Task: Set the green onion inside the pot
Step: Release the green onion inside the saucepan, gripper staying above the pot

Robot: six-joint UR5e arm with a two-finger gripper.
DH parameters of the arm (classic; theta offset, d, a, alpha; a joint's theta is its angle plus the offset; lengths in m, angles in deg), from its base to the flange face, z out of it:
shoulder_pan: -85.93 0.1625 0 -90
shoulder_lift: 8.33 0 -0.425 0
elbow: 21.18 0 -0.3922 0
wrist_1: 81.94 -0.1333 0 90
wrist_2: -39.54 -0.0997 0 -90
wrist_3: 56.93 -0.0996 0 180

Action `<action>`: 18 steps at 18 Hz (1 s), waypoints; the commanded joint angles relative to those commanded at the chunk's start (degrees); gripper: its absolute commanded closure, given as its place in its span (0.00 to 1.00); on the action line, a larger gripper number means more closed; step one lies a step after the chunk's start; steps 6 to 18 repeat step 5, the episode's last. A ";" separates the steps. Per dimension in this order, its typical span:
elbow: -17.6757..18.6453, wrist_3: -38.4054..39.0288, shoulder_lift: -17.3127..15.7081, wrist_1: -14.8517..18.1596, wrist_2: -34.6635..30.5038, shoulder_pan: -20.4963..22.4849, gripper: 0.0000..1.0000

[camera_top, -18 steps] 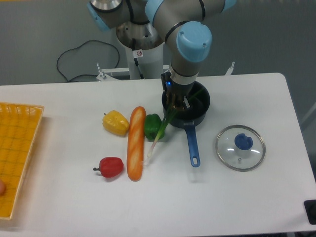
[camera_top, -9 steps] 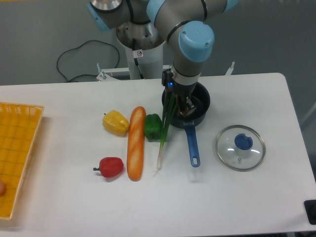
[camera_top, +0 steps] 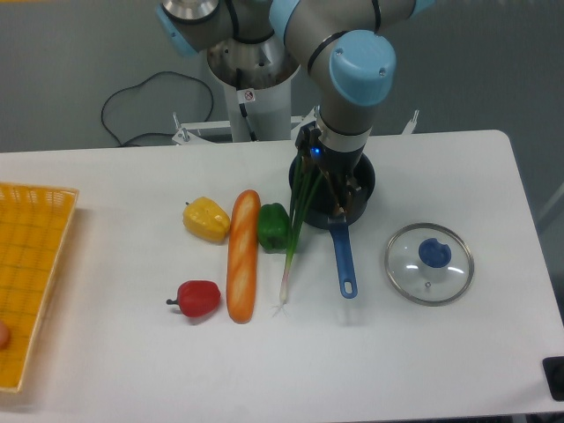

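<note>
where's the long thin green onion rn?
Mid-table: the long thin green onion runs from the black saucepan rim down between the green bell pepper and the blue pot handle.

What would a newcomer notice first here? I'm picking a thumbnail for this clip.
The big grey and blue arm dominates the top centre, its gripper down over the black pot. The green onion hangs from there, leaves up by the pot and whitish root end touching the white table. Left of it lies an orange baguette among the peppers.
</note>
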 joint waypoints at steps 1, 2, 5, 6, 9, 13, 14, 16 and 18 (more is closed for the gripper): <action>-0.70 0.53 0.44 0.00 -0.26 0.00 0.00; -1.23 0.88 0.79 0.00 -1.05 -0.09 0.00; -1.76 0.89 1.14 0.09 -3.42 -0.26 0.00; -1.76 0.89 1.14 0.09 -3.42 -0.26 0.00; -1.76 0.89 1.14 0.09 -3.42 -0.26 0.00; -1.76 0.89 1.14 0.09 -3.42 -0.26 0.00; -1.76 0.89 1.14 0.09 -3.42 -0.26 0.00; -1.76 0.89 1.14 0.09 -3.42 -0.26 0.00; -1.76 0.89 1.14 0.09 -3.42 -0.26 0.00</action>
